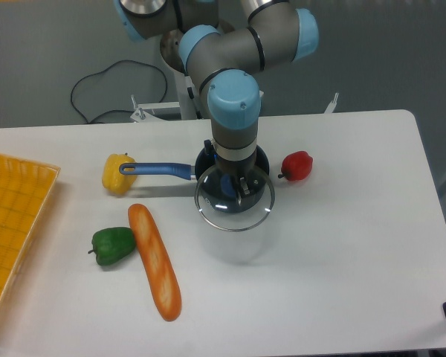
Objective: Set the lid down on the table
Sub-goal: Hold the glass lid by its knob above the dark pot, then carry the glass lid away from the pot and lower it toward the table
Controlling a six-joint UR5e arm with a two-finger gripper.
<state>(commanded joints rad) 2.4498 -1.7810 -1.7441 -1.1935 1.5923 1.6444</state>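
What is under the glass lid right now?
The lid hangs from the hand, lifted above the white table. Below it is bare tabletop with a faint shadow; the dark pan sits behind it. The pan's inside is hidden by the arm.

The lid (233, 202) is clear glass with a thin, bright metal rim, and its surface throws small white glints; the table (342, 245) is a smooth white top with a faint sheen; the pan (208, 165) looks dark and matt, its handle a glossy blue; the tray (11, 223) at the table's left edge is yellow-orange gridded plastic; the yellow pepper (116, 173), green pepper (111, 245) and red pepper (297, 165) have smooth, shiny, plastic-looking skins; the baguette (155, 262) is orange and softly glossy; the arm's (238, 52) shells are grey metal with smooth pale-blue caps.
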